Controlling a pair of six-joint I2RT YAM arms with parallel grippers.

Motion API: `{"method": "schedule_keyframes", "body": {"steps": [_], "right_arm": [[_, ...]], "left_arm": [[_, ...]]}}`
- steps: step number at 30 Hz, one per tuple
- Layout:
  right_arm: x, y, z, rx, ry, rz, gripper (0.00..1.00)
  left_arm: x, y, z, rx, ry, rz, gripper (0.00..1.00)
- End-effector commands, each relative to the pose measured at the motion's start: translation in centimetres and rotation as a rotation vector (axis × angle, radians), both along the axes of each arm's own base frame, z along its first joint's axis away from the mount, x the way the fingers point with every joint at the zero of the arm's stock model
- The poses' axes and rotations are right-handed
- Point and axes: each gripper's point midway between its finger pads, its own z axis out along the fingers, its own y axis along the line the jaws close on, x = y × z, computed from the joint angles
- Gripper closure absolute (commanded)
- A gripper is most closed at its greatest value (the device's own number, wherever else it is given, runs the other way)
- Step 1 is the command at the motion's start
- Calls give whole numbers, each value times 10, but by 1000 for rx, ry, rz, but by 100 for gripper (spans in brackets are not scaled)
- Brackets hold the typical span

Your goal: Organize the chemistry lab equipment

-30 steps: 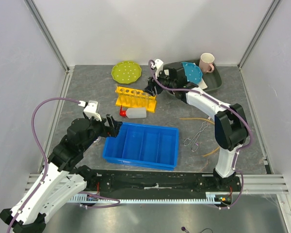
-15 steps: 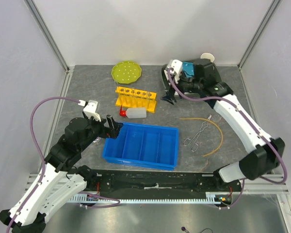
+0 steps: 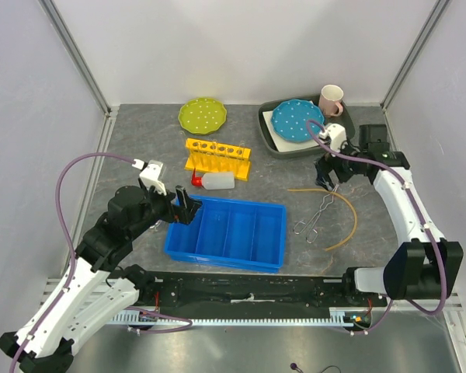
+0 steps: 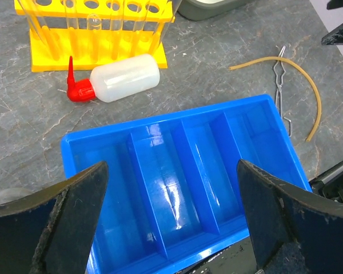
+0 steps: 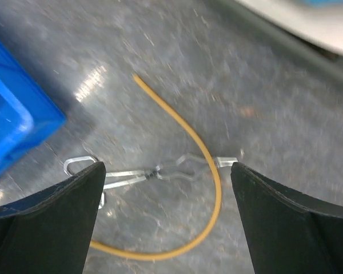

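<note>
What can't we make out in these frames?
Right wrist: blurred; unclear whether the tan tube lies over or under the tongs.
Left wrist: the yellow rack has its top cut off by the upper edge.
Top external: too small to tell which rack holes are filled.

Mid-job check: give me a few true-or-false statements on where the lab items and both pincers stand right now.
1. The compartments of the blue tray are all empty. True.
2. The squeeze bottle stands upright in the yellow rack. False: it lies on its side on the table, beside the rack.
3. The left pincer and right pincer are both open and hold nothing. True.
4. The tongs lie inside the blue tray. False: they lie on the table outside it, crossing the rubber tube.
</note>
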Motion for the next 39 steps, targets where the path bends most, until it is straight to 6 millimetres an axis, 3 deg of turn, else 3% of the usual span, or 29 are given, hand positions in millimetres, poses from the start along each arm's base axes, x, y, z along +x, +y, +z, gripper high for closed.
{"method": "schedule_keyframes", "body": {"steps": [1, 5, 10, 24, 30, 39], "right_arm": [[-5, -51, -23, -83, 42, -85, 2], [-5, -96, -56, -173, 114, -130, 2], [-4, -117, -96, -270, 176, -102, 4], [9, -112, -153, -229, 259, -48, 39], [10, -107, -162, -207, 289, -33, 53], [-7, -99, -177, -176, 364, 12, 77]], "left_arm": [[-2, -3, -3, -9, 16, -17, 0], [-2, -3, -5, -9, 20, -18, 0], [-3, -3, -7, -11, 21, -17, 0], [-6, -1, -9, -16, 30, -8, 0], [-6, 0, -5, -21, 26, -4, 0], [-6, -2, 4, -28, 10, -16, 0]]}}
